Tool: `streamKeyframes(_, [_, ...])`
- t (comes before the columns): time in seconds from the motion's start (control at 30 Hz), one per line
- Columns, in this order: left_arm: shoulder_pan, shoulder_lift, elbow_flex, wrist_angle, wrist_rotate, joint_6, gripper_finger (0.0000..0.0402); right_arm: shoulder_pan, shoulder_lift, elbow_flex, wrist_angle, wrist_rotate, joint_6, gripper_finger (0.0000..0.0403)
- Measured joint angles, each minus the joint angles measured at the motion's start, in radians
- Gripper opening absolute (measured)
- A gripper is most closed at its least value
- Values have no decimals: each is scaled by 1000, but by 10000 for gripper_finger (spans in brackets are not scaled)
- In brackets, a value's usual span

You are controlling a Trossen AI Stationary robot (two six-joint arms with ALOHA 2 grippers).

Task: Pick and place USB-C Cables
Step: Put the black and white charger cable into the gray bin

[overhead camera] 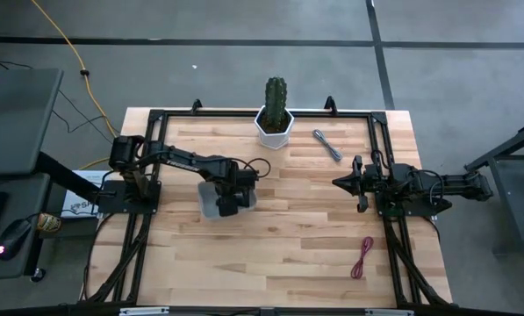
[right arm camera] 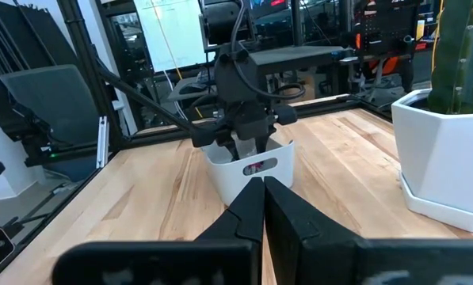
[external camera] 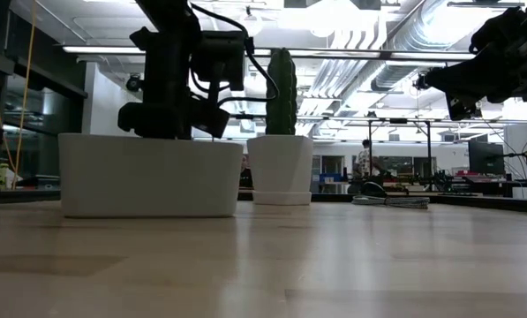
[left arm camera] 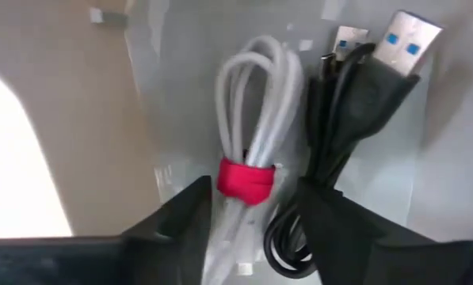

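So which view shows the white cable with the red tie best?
The left wrist view: the white cable lies in the bin beside the black cable, filling the picture. In the high, low and right wrist views, the arm or bin wall hides it.

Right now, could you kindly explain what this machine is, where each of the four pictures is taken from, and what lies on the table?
It is a robot with two dark arms at a wooden table. One picture looks straight down from above, one looks level across the tabletop, and two come from cameras on the arms' wrists.

The left tool hangs over a white bin. Its wrist camera looks into the bin: a white cable with a red tie lies between its parted fingers, which do not grip it, and a black cable lies beside it.

The right tool waits shut above the table's right side, holding nothing.

Also on the table are a cactus in a white pot, a grey cable beside it, and a dark red cable nearer the front.
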Motion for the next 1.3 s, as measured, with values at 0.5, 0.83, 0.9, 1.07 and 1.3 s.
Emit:
streamKeyframes(0.5, [1,-1,0,0,29,-1,236,0,0,0,0,0,0,0])
streamKeyframes(0.83, [1,-9,121,-100,28,39,237,0,0,0,0,0,0,0])
streamKeyframes(0.9, [1,-9,173,-137,25,55,237,0,0,0,0,0,0,0])
streamKeyframes(1.07, [1,-9,332,-260,-25,98,237,0,0,0,0,0,0,0])
streamKeyframes(1.3, [1,-60,559,-331,-68,104,236,0,0,0,0,0,0,0])
